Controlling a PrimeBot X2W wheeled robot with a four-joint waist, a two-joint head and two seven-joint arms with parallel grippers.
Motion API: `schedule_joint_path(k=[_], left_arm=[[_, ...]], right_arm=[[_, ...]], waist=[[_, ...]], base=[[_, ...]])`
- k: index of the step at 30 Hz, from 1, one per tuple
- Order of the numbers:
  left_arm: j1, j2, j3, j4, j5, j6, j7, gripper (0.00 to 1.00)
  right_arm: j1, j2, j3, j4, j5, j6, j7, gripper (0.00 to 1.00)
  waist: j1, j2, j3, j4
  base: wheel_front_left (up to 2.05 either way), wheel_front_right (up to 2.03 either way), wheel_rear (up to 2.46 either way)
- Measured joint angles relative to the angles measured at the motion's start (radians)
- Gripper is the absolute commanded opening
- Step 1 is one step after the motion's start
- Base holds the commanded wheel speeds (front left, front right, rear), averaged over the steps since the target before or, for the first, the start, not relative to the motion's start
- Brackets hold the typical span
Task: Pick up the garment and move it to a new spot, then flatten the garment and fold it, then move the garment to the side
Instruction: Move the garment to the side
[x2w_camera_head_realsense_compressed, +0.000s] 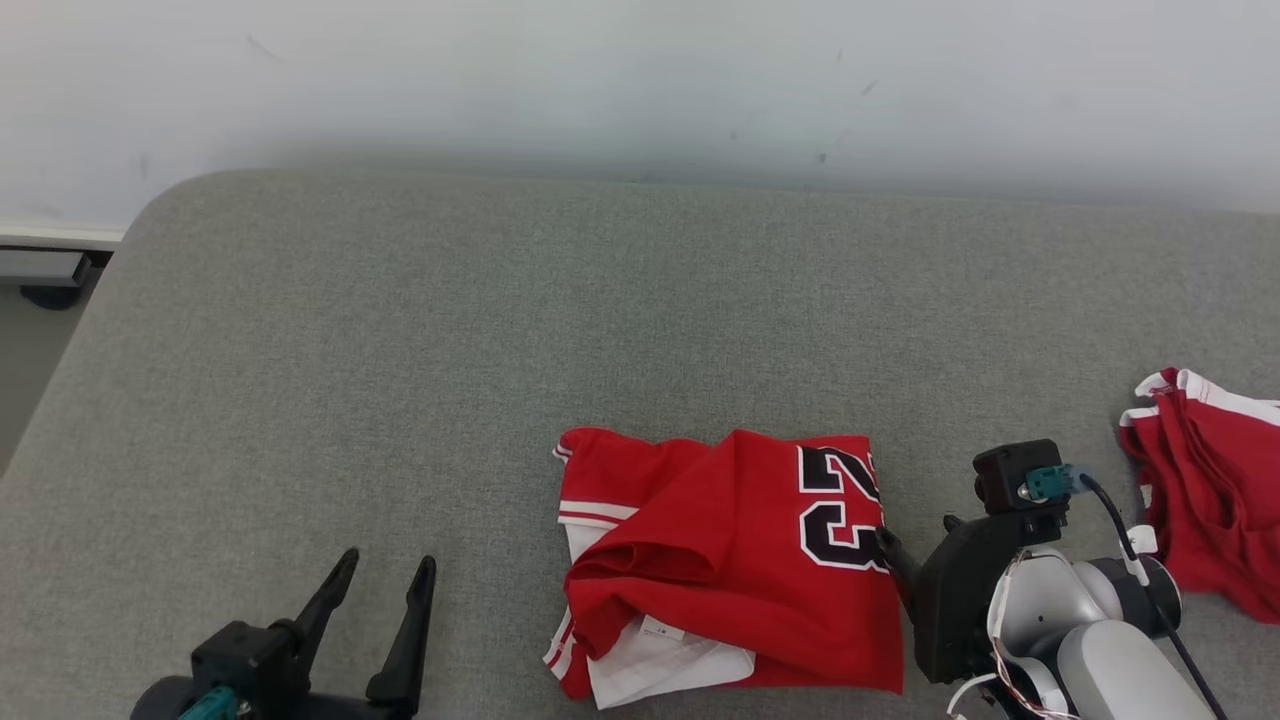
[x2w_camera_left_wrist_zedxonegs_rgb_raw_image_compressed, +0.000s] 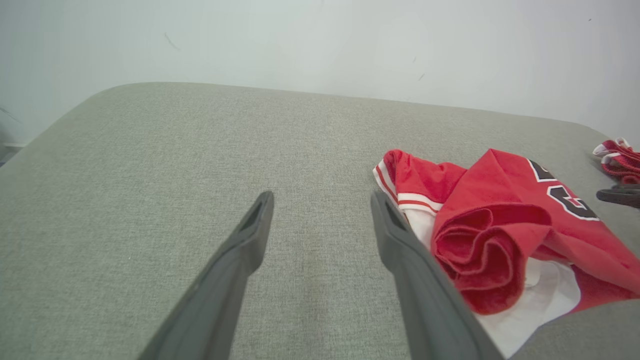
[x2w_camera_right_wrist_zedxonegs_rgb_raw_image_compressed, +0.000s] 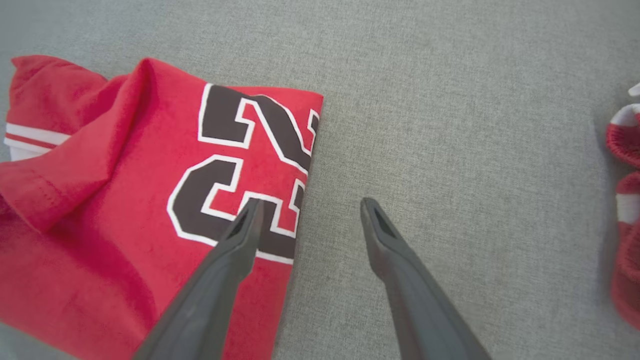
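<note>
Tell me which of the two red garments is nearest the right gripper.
The folded red jersey numbered 23: one right gripper finger overlaps it; the crumpled red garment lies apart.

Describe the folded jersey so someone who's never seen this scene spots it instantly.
On the grey padded surface, look at the middle of the near edge, beside the right gripper. The folded jersey lies there: unlike the crumpled red garment far right, it shows a big white-outlined black number.

Black, white-edged number 23 (x2w_camera_head_realsense_compressed: 838, 508), sideways, on the red garment (x2w_camera_head_realsense_compressed: 740, 590).
</note>
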Motion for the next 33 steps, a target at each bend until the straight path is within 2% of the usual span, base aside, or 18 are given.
schedule_joint_path(k=[20, 21, 22, 23, 24, 26, 27, 28, 33], left_arm=[[-0.046, -0.012, -0.007, 0.012, 0.002, 0.000, 0.009, 1.00], [-0.047, -0.014, -0.007, 0.012, 0.002, 0.000, 0.009, 1.00], [-0.047, -0.015, -0.007, 0.013, 0.002, 0.000, 0.009, 1.00], [-0.047, -0.015, -0.007, 0.014, 0.002, 0.000, 0.009, 1.00], [-0.047, -0.015, -0.007, 0.014, 0.002, 0.000, 0.009, 1.00], [-0.047, -0.015, -0.007, 0.017, 0.002, 0.000, 0.009, 1.00], [-0.047, -0.015, -0.007, 0.018, 0.002, 0.000, 0.009, 1.00], [-0.047, -0.015, -0.007, 0.018, 0.002, 0.000, 0.009, 1.00], [-0.050, -0.016, -0.009, 0.024, 0.002, 0.000, 0.009, 1.00]], right_arm=[[-0.035, 0.064, -0.049, 0.110, -0.033, 0.000, 0.110, 1.00], [-0.035, 0.065, -0.052, 0.111, -0.037, 0.000, 0.112, 0.94], [-0.036, 0.067, -0.056, 0.112, -0.039, 0.000, 0.118, 0.82], [-0.036, 0.069, -0.060, 0.113, -0.040, 0.000, 0.119, 0.47], [-0.036, 0.071, -0.063, 0.114, -0.040, 0.000, 0.123, 0.47], [-0.038, 0.076, -0.069, 0.117, -0.040, 0.000, 0.129, 0.27], [-0.039, 0.078, -0.070, 0.118, -0.039, 0.000, 0.136, 0.27], [-0.040, 0.082, -0.070, 0.120, -0.035, 0.000, 0.137, 0.00], [-0.049, 0.083, -0.069, 0.132, -0.023, 0.000, 0.155, 0.00]], waist=[[0.0001, 0.0000, 0.042, 0.041], [0.0001, 0.0000, 0.042, 0.042], [0.0001, 0.0000, 0.042, 0.043], [0.0001, 0.0000, 0.042, 0.044], [0.0001, 0.0000, 0.042, 0.045], [0.0001, 0.0000, 0.042, 0.046], [0.0001, 0.0000, 0.042, 0.047], [0.0001, -0.0001, 0.042, 0.048], [0.0001, -0.0001, 0.040, 0.050]], base=[[0.00, 0.00, 0.00], [0.00, 0.00, 0.00], [0.00, 0.00, 0.00], [0.00, 0.00, 0.00], [0.00, 0.00, 0.00], [0.00, 0.00, 0.00], [0.00, 0.00, 0.00], [0.00, 0.00, 0.00], [0.00, 0.00, 0.00]])
